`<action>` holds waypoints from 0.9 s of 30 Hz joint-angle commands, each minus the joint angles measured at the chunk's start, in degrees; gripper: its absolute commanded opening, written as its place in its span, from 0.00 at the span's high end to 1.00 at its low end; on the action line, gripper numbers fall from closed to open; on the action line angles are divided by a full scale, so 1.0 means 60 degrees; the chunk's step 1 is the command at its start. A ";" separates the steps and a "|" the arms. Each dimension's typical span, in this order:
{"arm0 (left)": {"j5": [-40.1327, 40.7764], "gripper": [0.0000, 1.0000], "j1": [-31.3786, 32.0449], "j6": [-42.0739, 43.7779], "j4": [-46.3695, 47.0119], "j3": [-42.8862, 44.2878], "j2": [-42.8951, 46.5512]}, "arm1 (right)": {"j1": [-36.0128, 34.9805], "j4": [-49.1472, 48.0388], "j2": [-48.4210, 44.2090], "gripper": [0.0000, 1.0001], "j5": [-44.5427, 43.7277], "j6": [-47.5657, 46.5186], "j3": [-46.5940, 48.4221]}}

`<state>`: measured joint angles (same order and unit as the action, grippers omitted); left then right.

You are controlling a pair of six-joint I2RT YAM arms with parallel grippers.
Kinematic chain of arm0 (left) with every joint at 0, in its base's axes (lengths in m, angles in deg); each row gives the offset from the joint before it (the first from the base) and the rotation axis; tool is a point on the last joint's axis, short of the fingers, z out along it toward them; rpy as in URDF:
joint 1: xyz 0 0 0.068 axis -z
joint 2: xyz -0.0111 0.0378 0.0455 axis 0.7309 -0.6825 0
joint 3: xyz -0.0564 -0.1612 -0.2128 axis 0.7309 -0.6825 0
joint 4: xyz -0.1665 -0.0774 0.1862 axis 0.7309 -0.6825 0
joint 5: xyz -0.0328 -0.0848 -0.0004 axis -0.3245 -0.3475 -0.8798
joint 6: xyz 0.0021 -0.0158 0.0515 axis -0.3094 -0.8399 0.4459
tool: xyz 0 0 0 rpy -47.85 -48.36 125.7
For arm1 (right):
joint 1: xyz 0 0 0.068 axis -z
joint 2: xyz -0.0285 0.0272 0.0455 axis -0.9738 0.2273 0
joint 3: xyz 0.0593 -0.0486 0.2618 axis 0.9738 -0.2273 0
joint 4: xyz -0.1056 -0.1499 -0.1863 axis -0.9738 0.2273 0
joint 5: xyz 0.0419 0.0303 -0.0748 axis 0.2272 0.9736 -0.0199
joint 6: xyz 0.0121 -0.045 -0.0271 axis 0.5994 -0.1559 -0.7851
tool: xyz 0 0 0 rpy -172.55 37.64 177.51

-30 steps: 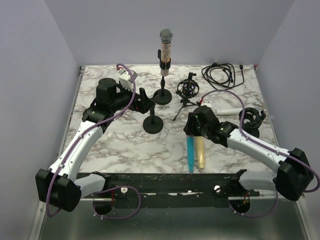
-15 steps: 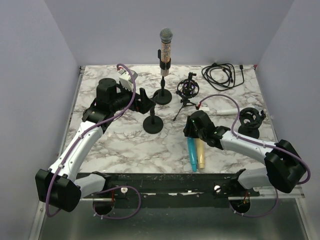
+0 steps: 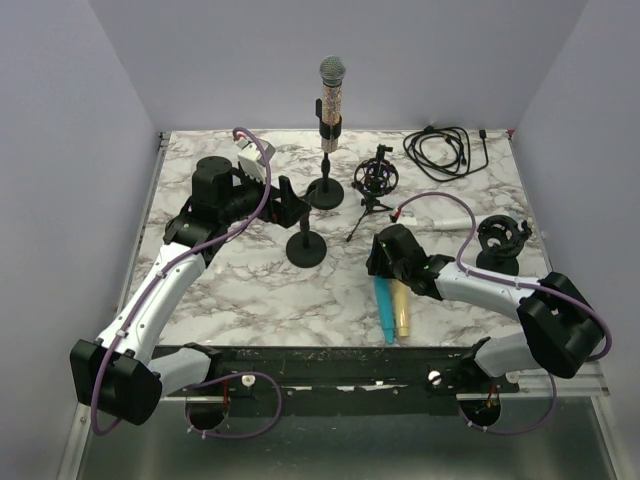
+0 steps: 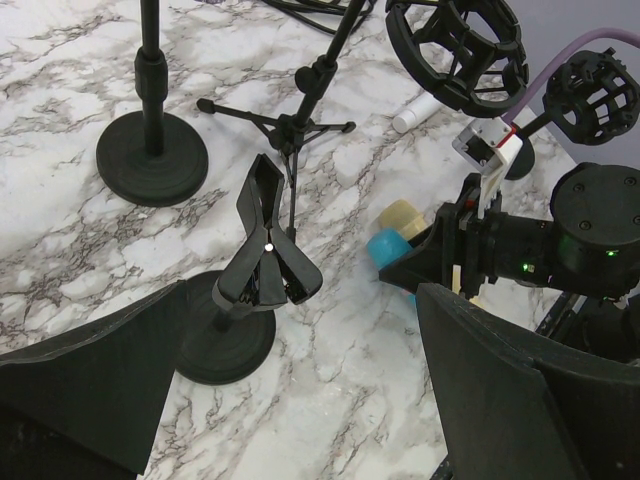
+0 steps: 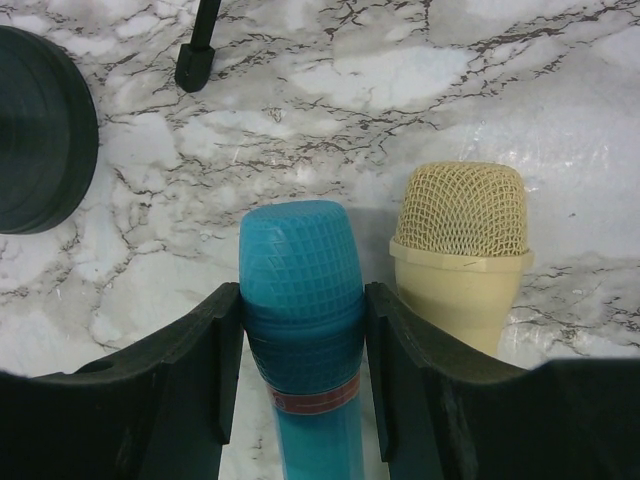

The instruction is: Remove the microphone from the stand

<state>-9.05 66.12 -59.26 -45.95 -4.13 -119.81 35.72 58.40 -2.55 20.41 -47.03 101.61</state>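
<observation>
A glittery microphone with a grey head [image 3: 331, 95] stands upright in a clip on a black stand [image 3: 324, 193] at the back. My left gripper [image 3: 290, 200] is open and empty, in front of that stand and beside a second, shorter stand whose clip [image 4: 265, 260] is empty. In the left wrist view the gripper [image 4: 300, 400] hangs wide open in front of the empty clip. My right gripper [image 3: 383, 268] is shut on the head of a blue microphone [image 5: 300, 290] that lies on the table next to a cream microphone [image 5: 460, 250].
A shock mount on a small tripod [image 3: 375, 178] stands right of the stand. Another shock mount [image 3: 503, 240] sits at the right edge, a coiled black cable [image 3: 445, 150] at the back right, and a white tube [image 3: 440, 212] behind my right arm.
My right arm has moved down a little, and the blue microphone in its gripper has tilted slightly. The left arm and the microphone on the stand have not moved.
</observation>
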 commanded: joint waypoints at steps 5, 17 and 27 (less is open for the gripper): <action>-0.0006 0.02 0.0031 0.0021 -0.0113 0.0191 0.0223 | 0.0020 -0.0131 0.0030 0.46 -0.0526 0.0182 -0.0213; 0.0036 0.02 0.0044 0.0051 -0.0131 0.0202 0.0266 | 0.0031 0.1122 0.0198 0.41 -0.2072 -0.0126 0.0108; 0.0006 0.02 0.0117 0.0021 -0.0130 0.0196 0.0262 | 0.0030 0.1448 0.0276 0.27 -0.2165 -0.0222 0.0384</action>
<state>-9.03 66.20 -59.26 -46.00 -4.13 -119.44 35.74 65.40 -1.63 9.61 -47.47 101.98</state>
